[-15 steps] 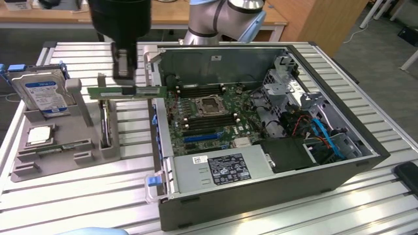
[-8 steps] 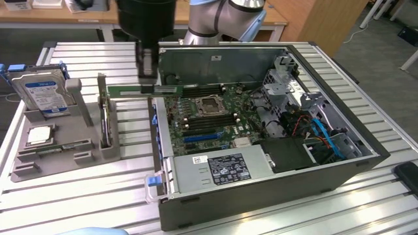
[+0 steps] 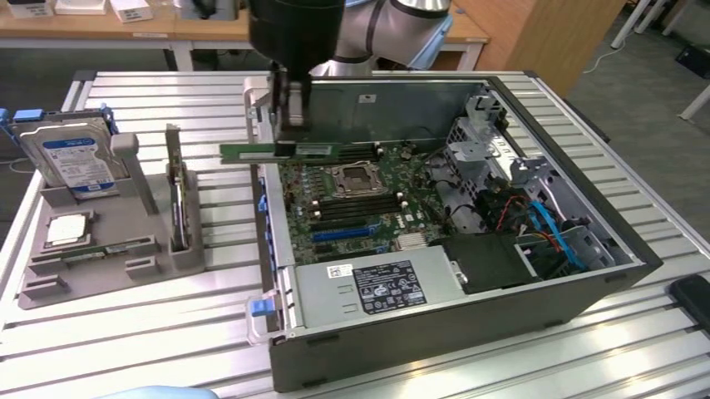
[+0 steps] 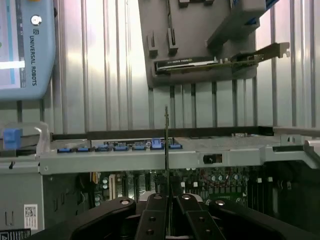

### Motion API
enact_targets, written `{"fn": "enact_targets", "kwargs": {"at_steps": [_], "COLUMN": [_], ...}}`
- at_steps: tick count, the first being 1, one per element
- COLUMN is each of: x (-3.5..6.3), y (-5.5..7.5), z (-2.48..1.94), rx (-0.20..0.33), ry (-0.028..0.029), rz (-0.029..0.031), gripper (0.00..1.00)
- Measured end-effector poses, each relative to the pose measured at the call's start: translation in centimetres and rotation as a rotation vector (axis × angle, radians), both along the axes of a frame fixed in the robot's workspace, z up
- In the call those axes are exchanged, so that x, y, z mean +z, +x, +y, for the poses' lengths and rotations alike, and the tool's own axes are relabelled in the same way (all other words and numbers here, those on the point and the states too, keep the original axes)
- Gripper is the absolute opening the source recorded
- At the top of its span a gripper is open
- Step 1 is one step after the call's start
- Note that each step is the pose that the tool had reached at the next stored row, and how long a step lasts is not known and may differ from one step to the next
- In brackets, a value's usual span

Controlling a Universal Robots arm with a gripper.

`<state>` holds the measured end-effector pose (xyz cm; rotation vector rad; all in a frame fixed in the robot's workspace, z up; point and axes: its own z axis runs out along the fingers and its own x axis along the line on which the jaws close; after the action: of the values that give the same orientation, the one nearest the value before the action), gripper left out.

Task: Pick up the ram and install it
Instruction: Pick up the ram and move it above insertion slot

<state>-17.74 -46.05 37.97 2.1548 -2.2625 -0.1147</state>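
Observation:
The ram [image 3: 258, 150] is a thin green stick held level in the air over the rim of the open computer case [image 3: 577, 291], on the exterior view's left side of it. My gripper [image 3: 288, 141] is shut on the stick's middle from above. In the wrist view the ram [image 4: 166, 145] shows edge-on as a thin line rising from between my black fingers [image 4: 150, 220], with the gripper [image 4: 167, 212] clamped on it. Below lies the green motherboard [image 3: 344, 212] with its silver processor socket [image 3: 355, 178] and dark slots beside it.
To the exterior view's left, a grey holder [image 3: 100, 266] carries a hard drive [image 3: 72, 158], a tall dark expansion card [image 3: 175, 195] and a square silver chip [image 3: 66, 229]. The case holds a power supply [image 3: 377, 287] and drive cages [image 3: 488, 141]. A teach pendant [image 4: 25, 45] lies on the slatted table.

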Motion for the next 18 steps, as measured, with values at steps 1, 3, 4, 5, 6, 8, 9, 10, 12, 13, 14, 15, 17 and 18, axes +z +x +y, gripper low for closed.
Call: {"fn": "enact_targets", "kwargs": {"at_steps": [1,3,4,5,6,8,9,10,12,13,14,15,17,18], "x": [0.0,0.0,0.01,0.0,0.0,0.0,0.0,0.0,0.0,0.0,0.01,0.01,0.0,0.0], "y": [0.4,1.3,1.8,2.3,2.7,3.6,4.0,4.5,5.4,5.8,6.3,6.7,7.7,8.1], "z": [0.0,0.0,0.0,0.0,0.0,0.0,0.0,0.0,0.0,0.0,0.0,0.0,0.0,0.0], "rx": [0.0,0.0,0.0,0.0,0.0,0.0,0.0,0.0,0.0,0.0,0.0,0.0,0.0,0.0], "ry": [0.0,0.0,-0.0001,0.0,0.0001,0.0001,0.0,0.0,0.0001,0.0,0.0,0.0,0.0,0.0001], "rz": [0.0001,0.0001,0.0002,0.0001,0.0002,0.0003,0.0004,0.0005,0.0007,0.0008,0.0009,0.001,0.0012,0.0013], "gripper": [0.13,0.13,0.13,0.13,0.13,0.13,0.13,0.13,0.13,0.13,0.13,0.13,0.13,0.13]}}
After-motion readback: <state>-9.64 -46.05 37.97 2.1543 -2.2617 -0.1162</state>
